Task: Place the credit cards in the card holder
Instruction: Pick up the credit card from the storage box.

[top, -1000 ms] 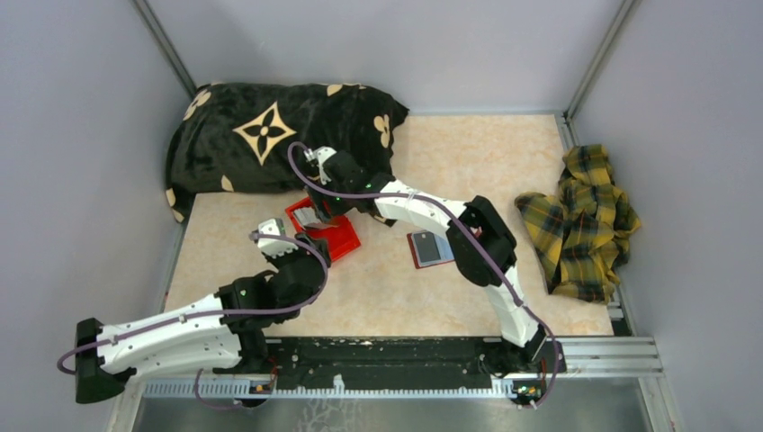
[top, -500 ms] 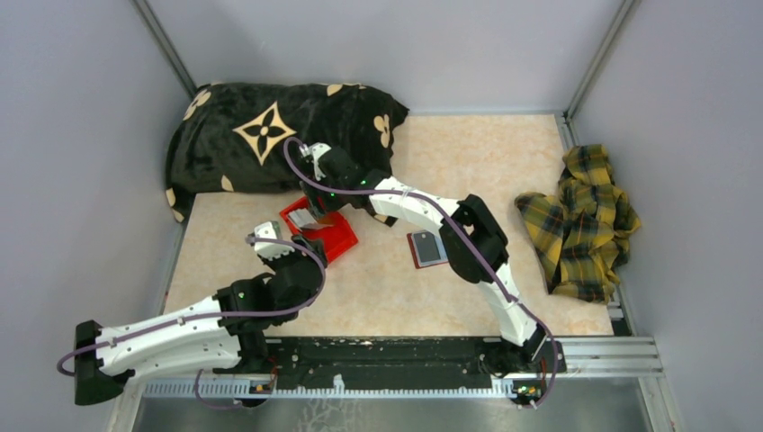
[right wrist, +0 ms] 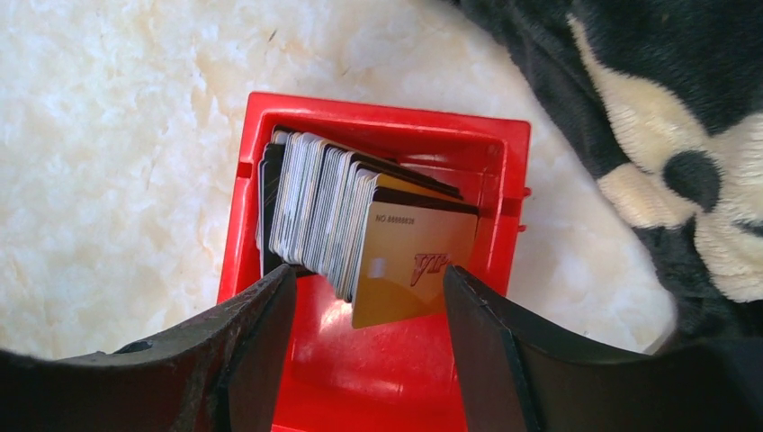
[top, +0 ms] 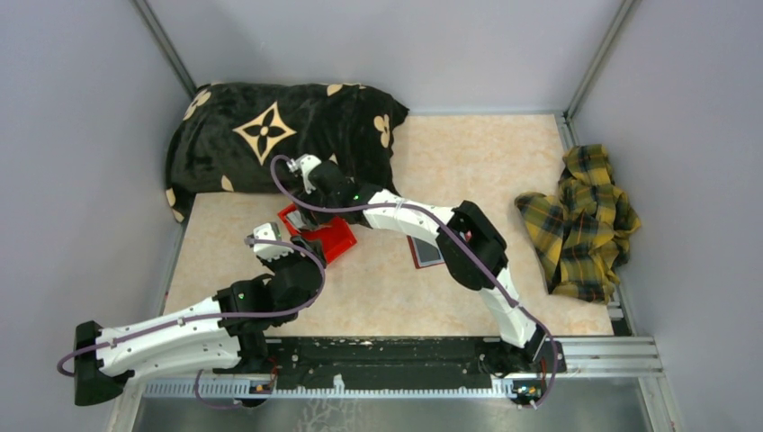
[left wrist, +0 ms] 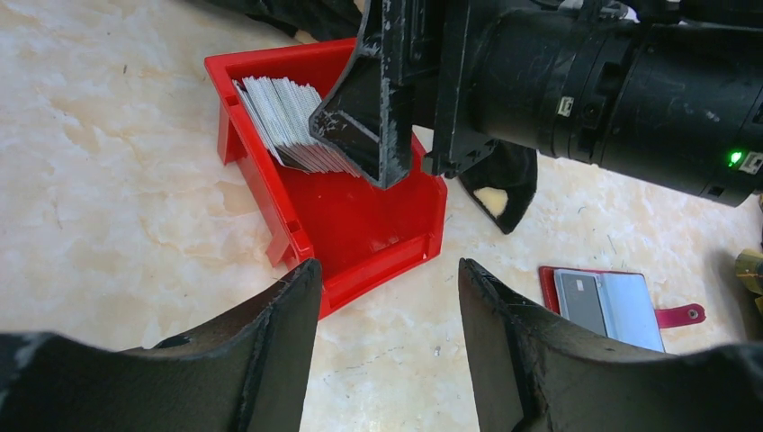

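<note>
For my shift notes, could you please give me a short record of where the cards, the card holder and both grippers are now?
cards: thin pale stack, one gold card in front, on edge in the bright red plastic bin
card holder: dark-red folding wallet, open, flat on the table, apart from the bin
right gripper: open, over the stack
left gripper: open, empty, near the bin

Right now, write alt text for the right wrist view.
A stack of credit cards, a gold one in front, stands on edge in a red bin. The open right hand is poised at them, a black pillow at right.
</note>
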{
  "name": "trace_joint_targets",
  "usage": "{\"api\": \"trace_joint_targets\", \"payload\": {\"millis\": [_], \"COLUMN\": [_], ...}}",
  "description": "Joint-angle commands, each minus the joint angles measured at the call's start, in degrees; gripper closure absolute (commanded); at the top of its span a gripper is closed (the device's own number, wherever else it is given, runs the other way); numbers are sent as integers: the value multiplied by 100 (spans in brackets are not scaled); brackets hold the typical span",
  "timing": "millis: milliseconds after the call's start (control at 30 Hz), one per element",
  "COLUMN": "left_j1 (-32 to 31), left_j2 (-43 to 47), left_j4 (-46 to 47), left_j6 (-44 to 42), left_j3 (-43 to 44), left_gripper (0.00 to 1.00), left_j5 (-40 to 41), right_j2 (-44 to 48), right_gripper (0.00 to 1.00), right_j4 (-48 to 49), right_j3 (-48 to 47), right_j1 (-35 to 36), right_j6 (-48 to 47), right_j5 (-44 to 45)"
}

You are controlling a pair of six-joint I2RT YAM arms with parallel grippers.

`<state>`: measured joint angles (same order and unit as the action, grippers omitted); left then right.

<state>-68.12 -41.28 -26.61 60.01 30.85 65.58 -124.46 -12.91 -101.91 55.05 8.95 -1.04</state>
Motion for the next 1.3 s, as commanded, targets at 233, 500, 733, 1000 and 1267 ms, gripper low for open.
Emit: {"api": "trace_joint_targets", "payload": {"millis": [233,500,733,1000,1267], "left_j1": [-25,-26,-26,-26,-26], "left_j2": [102,120,105,99,78], "left_j4": [-136,-151,-69,-37,26], "left_j6": [196,185,179,183,154], "left_j3": [-118,-162,-218,-220,-253], "left_gripper": [35,35,35,35,34], "left_j5": [167,186,184,165,165], "right_j2": [145,6,-207,-367,-494], "right_gripper": [39,40,41,42,45], "right_j4": [45,610,557,452,344], "right_j3": [-106,62,-106,-134,-116], "right_j1": [103,-265,-430,-435,-438], "right_j6": [-124,639,889,915,928], "right_j5": [45,-911,-1238,-1282,-1356]}}
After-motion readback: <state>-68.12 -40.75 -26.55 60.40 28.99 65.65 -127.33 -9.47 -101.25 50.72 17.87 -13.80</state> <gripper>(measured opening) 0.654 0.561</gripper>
